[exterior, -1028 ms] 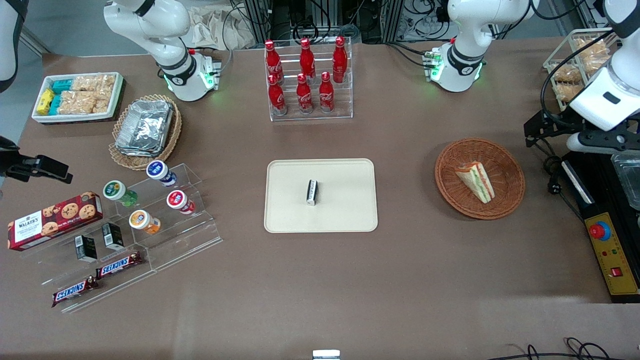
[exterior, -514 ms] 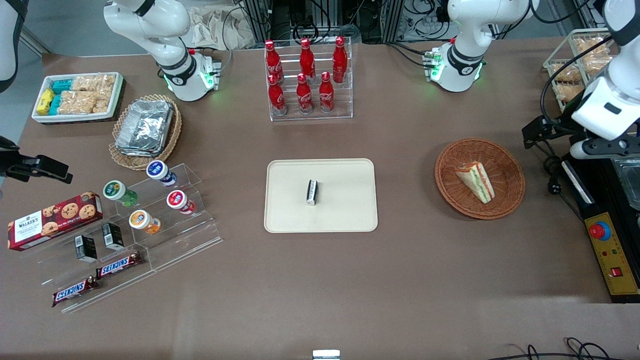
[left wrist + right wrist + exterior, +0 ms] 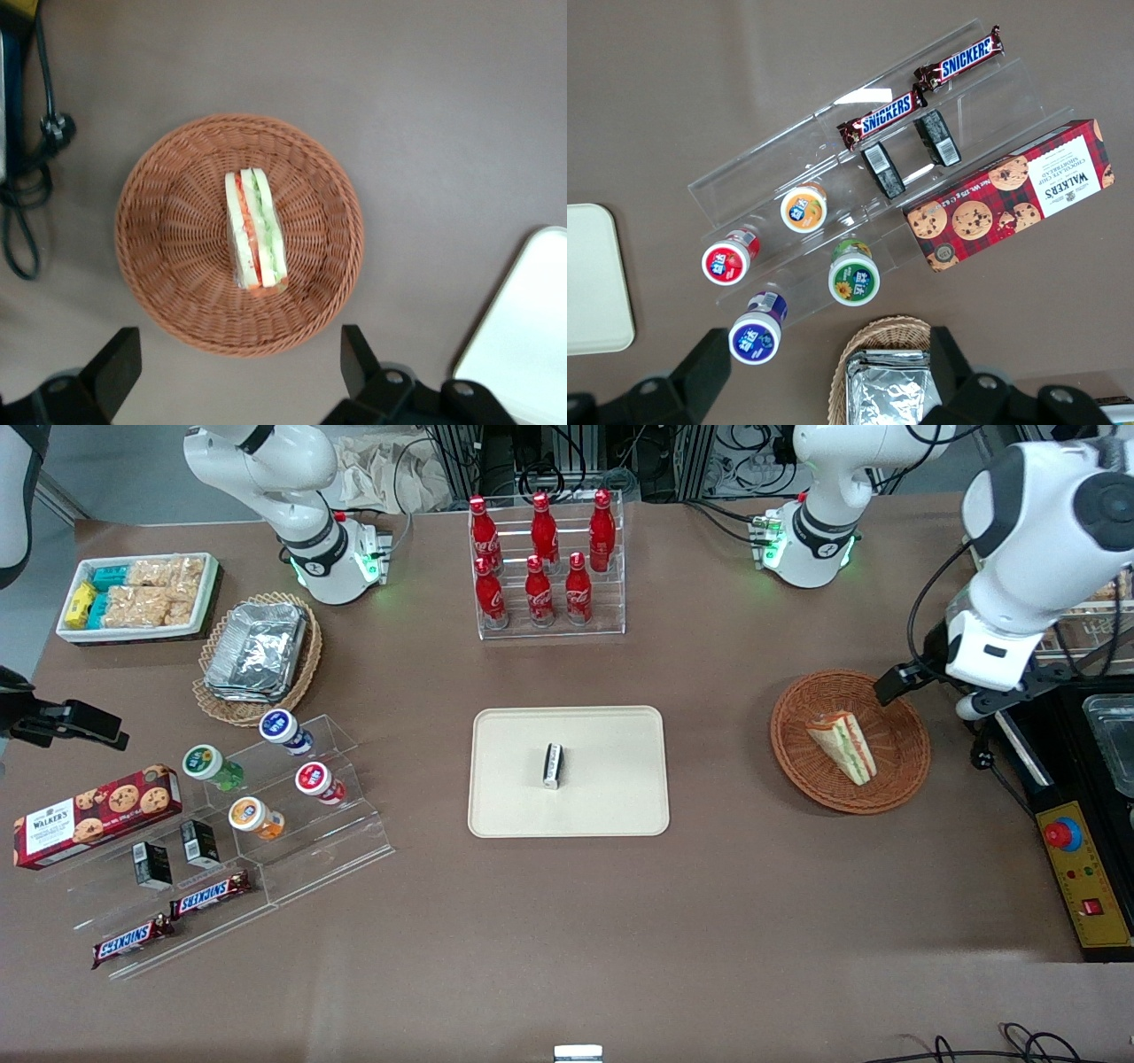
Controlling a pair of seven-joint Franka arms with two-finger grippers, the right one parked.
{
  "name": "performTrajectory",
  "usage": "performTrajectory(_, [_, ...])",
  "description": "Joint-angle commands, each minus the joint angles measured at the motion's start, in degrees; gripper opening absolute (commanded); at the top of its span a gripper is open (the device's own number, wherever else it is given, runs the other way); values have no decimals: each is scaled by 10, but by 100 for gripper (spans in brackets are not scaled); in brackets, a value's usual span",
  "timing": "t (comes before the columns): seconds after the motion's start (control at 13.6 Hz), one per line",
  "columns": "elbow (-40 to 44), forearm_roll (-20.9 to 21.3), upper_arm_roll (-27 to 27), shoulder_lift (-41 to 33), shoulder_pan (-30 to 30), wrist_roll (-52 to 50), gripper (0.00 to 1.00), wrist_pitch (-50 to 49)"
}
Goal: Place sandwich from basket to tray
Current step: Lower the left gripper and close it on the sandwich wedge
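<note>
the gripper [image 3: 235,372] hangs above the basket [image 3: 168,283], its 2 fingers [image 3: 115,363] spread wide and holding nothing, touching nothing. the sandwich [image 3: 255,232] lies in the middle of the basket, wrapped, layers showing. the basket sits toward the working arm's end of the table, well apart from the tray [image 3: 611,797], where 1 small box [image 3: 553,765] rests.

table [image 3: 753,921]: brown, matte | floor [image 3: 115,478]: grey | cables [image 3: 744,447]: along table's edge
</note>
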Motion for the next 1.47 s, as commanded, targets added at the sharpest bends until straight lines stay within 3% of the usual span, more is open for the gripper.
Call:
performTrajectory(0.0, [-88,8,0,-27,-1,-67,100,90])
performTrajectory(0.22, [-168,7,1,6,13,-115,100,218])
performTrajectory(0.59, [-189,6,1,81,19,-131,100,310])
performTrajectory(1.39, [-187,11,1,166,14,-170,99,382])
